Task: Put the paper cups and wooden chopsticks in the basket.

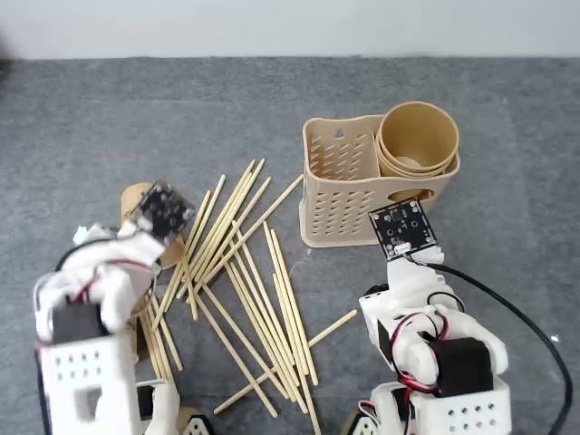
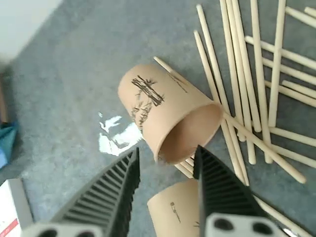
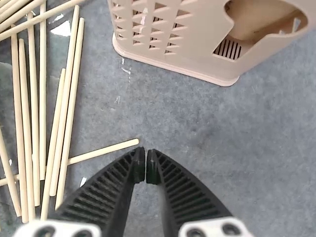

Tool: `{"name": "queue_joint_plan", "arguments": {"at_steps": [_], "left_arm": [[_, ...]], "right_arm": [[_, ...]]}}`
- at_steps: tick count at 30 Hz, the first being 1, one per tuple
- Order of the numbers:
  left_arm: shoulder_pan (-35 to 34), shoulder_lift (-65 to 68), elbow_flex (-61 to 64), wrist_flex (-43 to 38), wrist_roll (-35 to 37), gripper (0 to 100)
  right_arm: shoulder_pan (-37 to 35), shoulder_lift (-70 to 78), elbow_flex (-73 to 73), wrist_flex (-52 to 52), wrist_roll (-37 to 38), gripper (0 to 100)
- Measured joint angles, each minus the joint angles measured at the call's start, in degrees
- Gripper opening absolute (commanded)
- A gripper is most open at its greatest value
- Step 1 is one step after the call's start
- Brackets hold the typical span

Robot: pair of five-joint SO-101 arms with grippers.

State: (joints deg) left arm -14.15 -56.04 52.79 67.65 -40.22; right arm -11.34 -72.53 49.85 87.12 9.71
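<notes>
grey tabletop (image 1: pixel 272 100), near its left edge: a paper cup (image 2: pixel 163 111) lies on its side, mouth toward the left fingers (image 2: pixel 118 187), wide open, empty. right fingers (image 3: pixel 118 182), pressed together, hold nothing.

High camera looks down over table (image 1: pixel 272 100); wrist cameras close, angled down; chopsticks (image 1: pixel 217 227) shared.

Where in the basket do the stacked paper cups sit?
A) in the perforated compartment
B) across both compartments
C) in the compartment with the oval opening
C: the high view shows the stacked paper cups in the basket compartment with the oval opening; the perforated compartment holds no cup.
</notes>
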Motion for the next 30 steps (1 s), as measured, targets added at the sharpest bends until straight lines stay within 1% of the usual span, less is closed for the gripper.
{"name": "queue_joint_plan", "arguments": {"at_steps": [4, 7, 11, 17, 19, 21, 25, 30], "left_arm": [[0.00, 12.22, -3.87, -2.55, -2.73, 18], [0.00, 18.37, -4.57, -4.92, -4.66, 18], [-0.35, 23.38, -4.84, -9.85, -5.19, 18], [-4.04, 29.54, -4.84, -19.60, -5.27, 17], [-4.92, 31.82, -4.84, -21.63, -5.27, 17], [-5.10, 34.02, -4.84, -23.03, -5.27, 14], [-5.27, 36.31, -4.84, -23.56, -5.27, 2], [-5.19, 36.31, -5.10, -23.74, -5.27, 1]], "right_arm": [[0.00, 0.00, 0.00, 0.00, 0.00, 3.2], [0.00, 0.00, 0.00, 0.00, 0.00, 3.2], [0.00, 0.00, 0.00, 0.00, 0.00, 3.2], [0.00, 0.00, 0.00, 0.00, 0.00, 3.2], [0.00, 0.00, 0.00, 0.00, 0.00, 3.2], [0.00, 0.00, 0.00, 0.00, 0.00, 3.2], [0.00, 0.00, 0.00, 0.00, 0.00, 3.2], [0.00, 0.00, 0.00, 0.00, 0.00, 3.2]]}}
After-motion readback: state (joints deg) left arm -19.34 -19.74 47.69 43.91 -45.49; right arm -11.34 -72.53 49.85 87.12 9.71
